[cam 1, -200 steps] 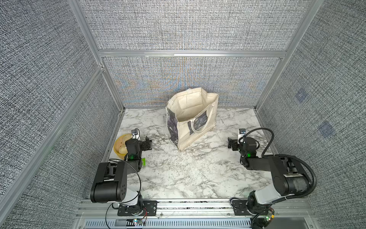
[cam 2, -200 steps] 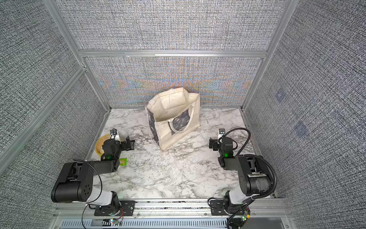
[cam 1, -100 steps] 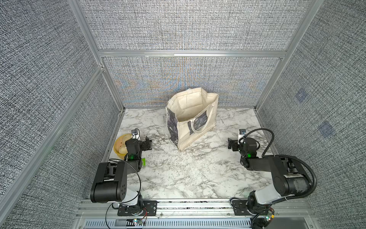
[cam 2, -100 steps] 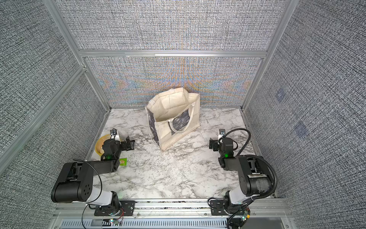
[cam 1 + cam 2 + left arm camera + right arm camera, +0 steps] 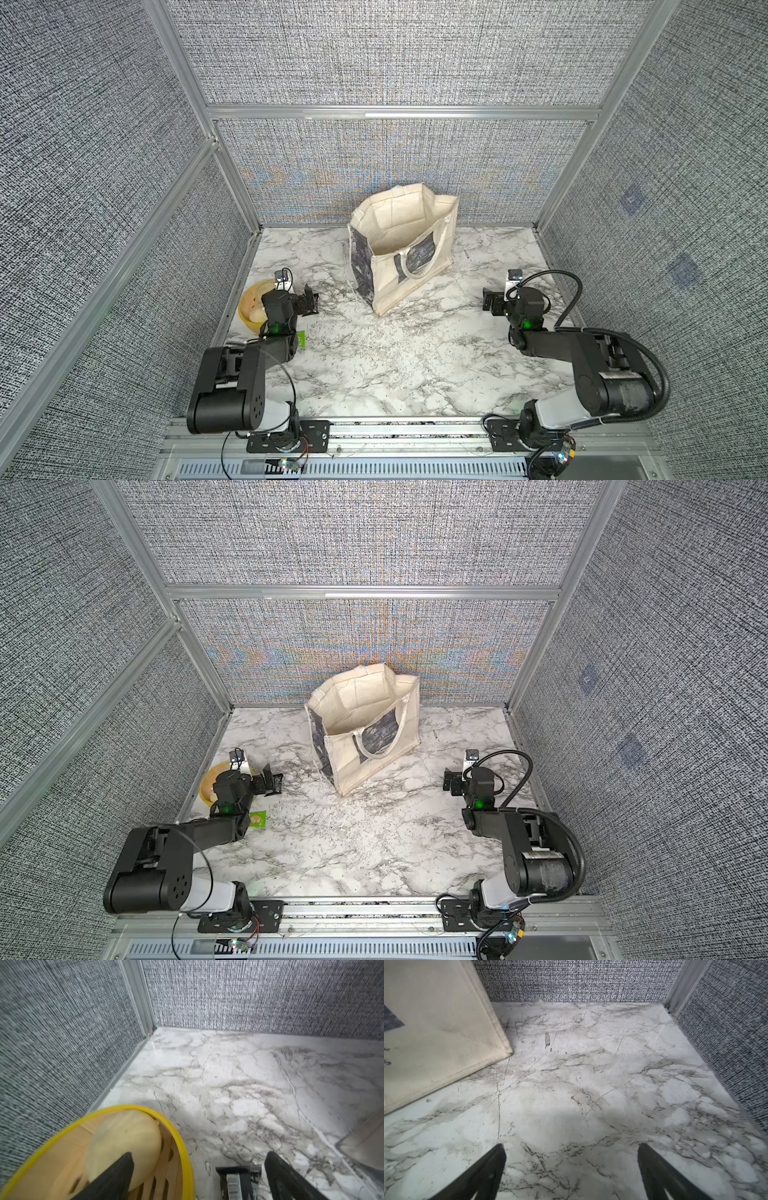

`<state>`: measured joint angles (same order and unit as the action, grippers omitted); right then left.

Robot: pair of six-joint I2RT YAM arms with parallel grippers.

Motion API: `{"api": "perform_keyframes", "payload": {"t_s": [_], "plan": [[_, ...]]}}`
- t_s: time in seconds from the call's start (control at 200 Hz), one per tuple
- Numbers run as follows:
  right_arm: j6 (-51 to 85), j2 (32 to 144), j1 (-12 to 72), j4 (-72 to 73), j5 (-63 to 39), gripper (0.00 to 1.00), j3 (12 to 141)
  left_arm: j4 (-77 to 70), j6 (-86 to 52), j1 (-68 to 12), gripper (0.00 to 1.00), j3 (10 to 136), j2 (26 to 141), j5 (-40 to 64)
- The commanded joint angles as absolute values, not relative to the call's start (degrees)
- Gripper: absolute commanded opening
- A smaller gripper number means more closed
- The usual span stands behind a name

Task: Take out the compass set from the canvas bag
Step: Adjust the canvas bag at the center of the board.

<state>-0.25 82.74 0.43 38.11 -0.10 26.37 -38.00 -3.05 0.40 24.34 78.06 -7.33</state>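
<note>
The canvas bag stands upright on the marble table close to the back wall, set at an angle with one corner pointing toward the arms; its mouth gapes open upward, which suits a reach from above, and one cream loop handle hangs down its front panel, clear of the opening; the compass set cannot be seen, since both top views show only bare cream lining inside and the bag's bottom is hidden behind its front wall, so it is presumably lying low in there. The left gripper hovers low to one side of the bag and the right gripper to the other, both well apart from it; each has its jaws spread wide and empty, as the wrist views confirm, a sensible ready pose with nothing yet grasped. By the left arm sits a yellow-rimmed basket holding a pale rounded lump; a small dark packet with a white barcode label lies on the marble under the left jaws, and a green card lies beside that arm; none of these seems to bear on the task. The retrieval looks unstarted; one arm may need to steady the soft rim while the other dips in.
</note>
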Motion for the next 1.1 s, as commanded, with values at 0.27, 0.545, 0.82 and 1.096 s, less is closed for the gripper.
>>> {"api": "perform_keyframes", "payload": {"t_s": [0.27, 0.545, 0.82, 1.096], "plan": [[27.17, 73.13, 11.66, -12.15, -18.56, 0.99, 60.75, 25.02, -14.45, -3.32, 0.99, 76.4, 77.05, 8.87], [33.37, 80.75, 18.87, -28.59, -20.27, 0.99, 81.91, 32.73, -7.11, -10.2, 0.99, 102.95, 95.44, 23.0], [50.84, 88.4, 24.59, -25.26, -11.12, 0.99, 88.66, 35.94, -3.78, -11.95, 0.99, 121.0, 110.98, 26.46], [58.5, 96.7, 28.21, -30.2, -1.95, 0.97, 97.27, 43.54, -1.25, -11.91, 0.99, 132.01, 121.23, 23.63]]}}
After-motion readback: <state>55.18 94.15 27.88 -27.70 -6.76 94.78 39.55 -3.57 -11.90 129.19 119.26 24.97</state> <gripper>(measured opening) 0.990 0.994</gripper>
